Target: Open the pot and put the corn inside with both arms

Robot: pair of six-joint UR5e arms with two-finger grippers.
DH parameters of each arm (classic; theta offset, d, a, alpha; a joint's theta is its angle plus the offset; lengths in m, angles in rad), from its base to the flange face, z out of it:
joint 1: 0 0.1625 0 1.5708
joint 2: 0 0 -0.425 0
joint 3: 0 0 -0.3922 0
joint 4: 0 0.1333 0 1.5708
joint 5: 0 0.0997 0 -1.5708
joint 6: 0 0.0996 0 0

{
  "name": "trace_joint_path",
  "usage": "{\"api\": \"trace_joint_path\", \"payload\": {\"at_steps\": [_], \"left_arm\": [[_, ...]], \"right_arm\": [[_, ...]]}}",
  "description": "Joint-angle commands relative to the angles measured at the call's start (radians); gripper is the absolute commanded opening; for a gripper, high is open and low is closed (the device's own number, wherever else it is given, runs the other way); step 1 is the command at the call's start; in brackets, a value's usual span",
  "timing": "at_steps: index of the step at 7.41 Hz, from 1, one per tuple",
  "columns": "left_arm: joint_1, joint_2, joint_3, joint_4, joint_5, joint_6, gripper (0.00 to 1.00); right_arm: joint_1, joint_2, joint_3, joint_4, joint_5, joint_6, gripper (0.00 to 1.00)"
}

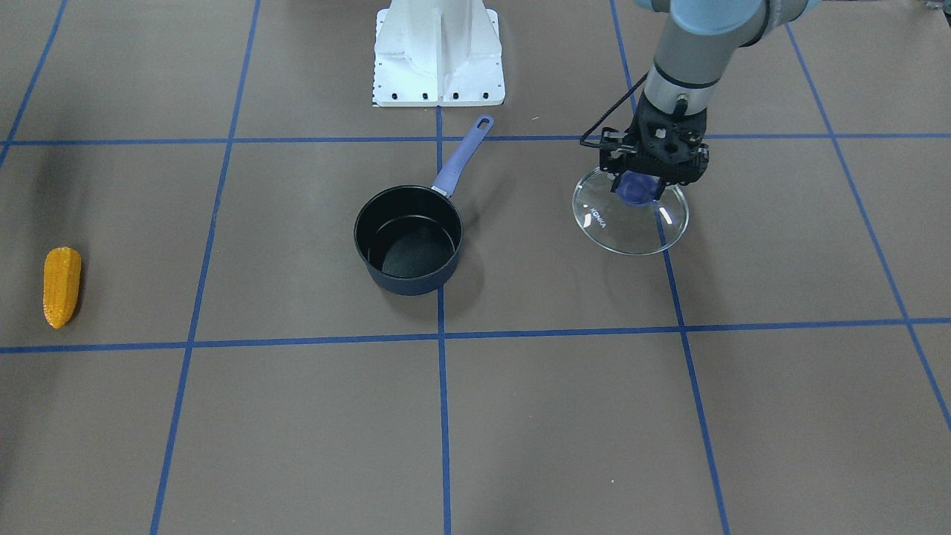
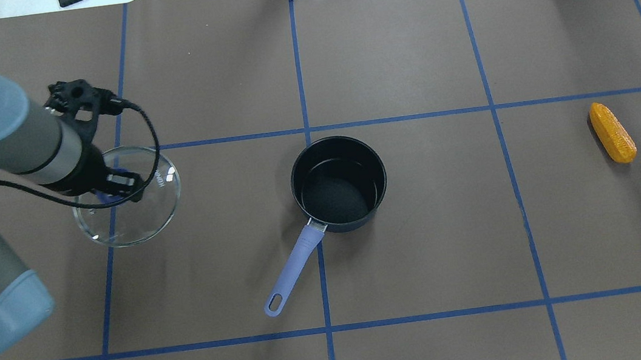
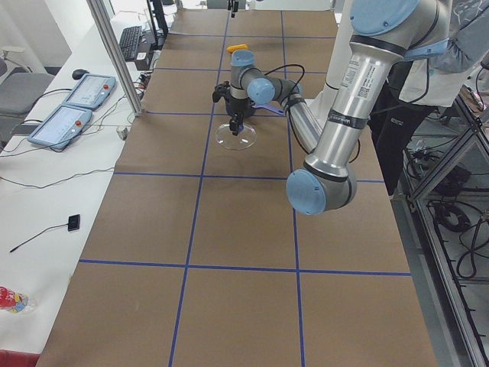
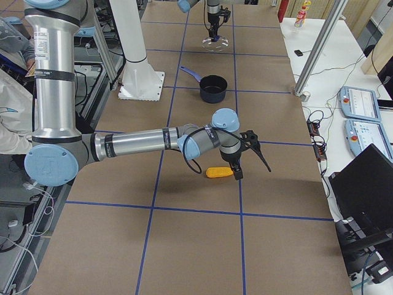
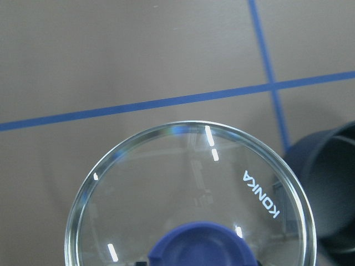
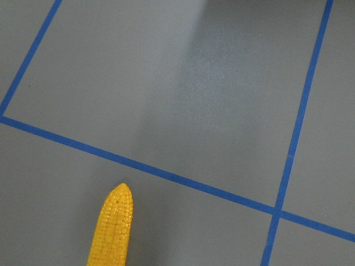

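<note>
My left gripper (image 1: 639, 186) is shut on the blue knob (image 5: 197, 246) of the clear glass lid (image 1: 631, 232) and holds it well above the table, well away from the pot. The dark blue pot (image 1: 409, 239) stands open and empty at the table's middle, with its lilac handle (image 1: 462, 157) pointing toward the robot's base. The orange-yellow corn (image 1: 61, 287) lies flat on the table far out on my right side. My right gripper (image 4: 249, 157) hovers just beside and above the corn (image 4: 219, 172). I cannot tell whether it is open or shut. The right wrist view shows the corn's tapered tip (image 6: 113, 221).
The brown table cover (image 2: 438, 239) carries a blue tape grid. The white base mount (image 1: 438, 52) stands behind the pot. Operator stations and cables lie along a side bench (image 3: 69, 107). A person (image 3: 451, 53) stands by the robot.
</note>
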Motion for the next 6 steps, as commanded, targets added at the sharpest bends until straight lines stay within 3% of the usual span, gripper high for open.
{"api": "trace_joint_path", "payload": {"at_steps": [1,4,6], "left_arm": [[-0.079,0.240,-0.086,-0.053,-0.049,0.205,0.26],[-0.130,0.495,-0.044,-0.319,-0.096,0.325,0.27],[-0.130,0.571,0.088,-0.612,-0.136,0.257,0.27]], "right_arm": [[-0.001,0.001,0.000,0.000,-0.002,0.002,1.00],[-0.004,0.003,0.000,0.000,-0.002,0.003,1.00],[-0.006,0.003,-0.002,0.000,-0.002,0.003,1.00]]}}
